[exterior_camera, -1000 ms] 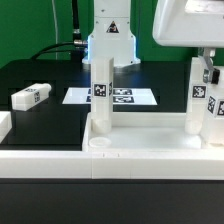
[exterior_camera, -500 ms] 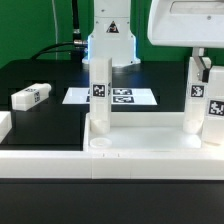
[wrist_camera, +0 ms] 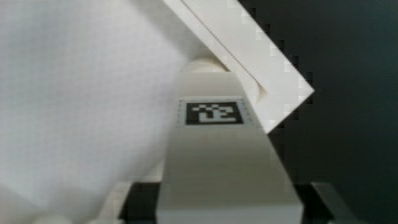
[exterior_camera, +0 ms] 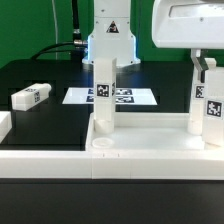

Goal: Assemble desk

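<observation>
White plastic parts on a black table (exterior_camera: 50,125). Far left: spare leg (exterior_camera: 32,97) lying flat, well apart from everything else, exactly where it lay a second ago. Further right and farther back: marker board (exterior_camera: 130,97), unmoved. Nearer: desk top (exterior_camera: 150,150), with left leg (exterior_camera: 103,90) upright at its corner, then middle leg (exterior_camera: 193,95) upright to the right. Far right: gripper (exterior_camera: 206,66) closed narrowly on held leg (exterior_camera: 214,115), upright just beside the middle one. Same grip in the wrist view: held leg (wrist_camera: 217,150) pinched between the fingers (wrist_camera: 128,205). Over the last second, a slight sideways drift and a marked turn of arm and held leg, with no release. Probably seating or twisting this leg into its corner socket, with the spare leg left to fit.
</observation>
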Action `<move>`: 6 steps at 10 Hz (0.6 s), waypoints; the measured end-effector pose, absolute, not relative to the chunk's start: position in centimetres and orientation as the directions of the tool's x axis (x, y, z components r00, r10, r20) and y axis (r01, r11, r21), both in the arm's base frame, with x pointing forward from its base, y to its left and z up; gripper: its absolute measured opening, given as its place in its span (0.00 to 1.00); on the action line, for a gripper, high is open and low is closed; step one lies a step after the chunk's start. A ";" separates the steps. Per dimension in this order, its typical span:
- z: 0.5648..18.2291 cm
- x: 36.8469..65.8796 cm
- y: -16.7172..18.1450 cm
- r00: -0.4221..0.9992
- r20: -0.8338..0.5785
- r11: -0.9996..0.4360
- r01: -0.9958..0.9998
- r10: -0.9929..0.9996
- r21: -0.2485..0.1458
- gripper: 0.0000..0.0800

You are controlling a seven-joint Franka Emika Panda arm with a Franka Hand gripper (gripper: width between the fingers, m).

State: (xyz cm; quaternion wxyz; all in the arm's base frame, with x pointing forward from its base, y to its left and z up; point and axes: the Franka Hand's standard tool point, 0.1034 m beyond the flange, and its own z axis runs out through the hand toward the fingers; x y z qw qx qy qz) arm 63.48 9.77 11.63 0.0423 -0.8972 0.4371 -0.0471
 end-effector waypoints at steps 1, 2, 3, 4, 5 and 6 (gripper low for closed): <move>11.6 63.5 9.8 0.548 0.037 -0.548 -0.828 -0.835 -0.119 0.36; 11.6 63.4 9.7 0.489 0.029 -0.489 -0.864 -0.872 -0.121 0.36; 11.6 63.4 9.7 0.447 0.022 -0.446 -0.887 -0.894 -0.122 0.36; 11.6 63.4 9.7 0.412 0.018 -0.411 -0.903 -0.911 -0.122 0.37; 11.5 63.4 9.7 0.414 0.018 -0.412 -0.903 -0.910 -0.121 0.53; 11.4 63.3 9.8 0.468 0.031 -0.469 -0.878 -0.883 -0.100 0.53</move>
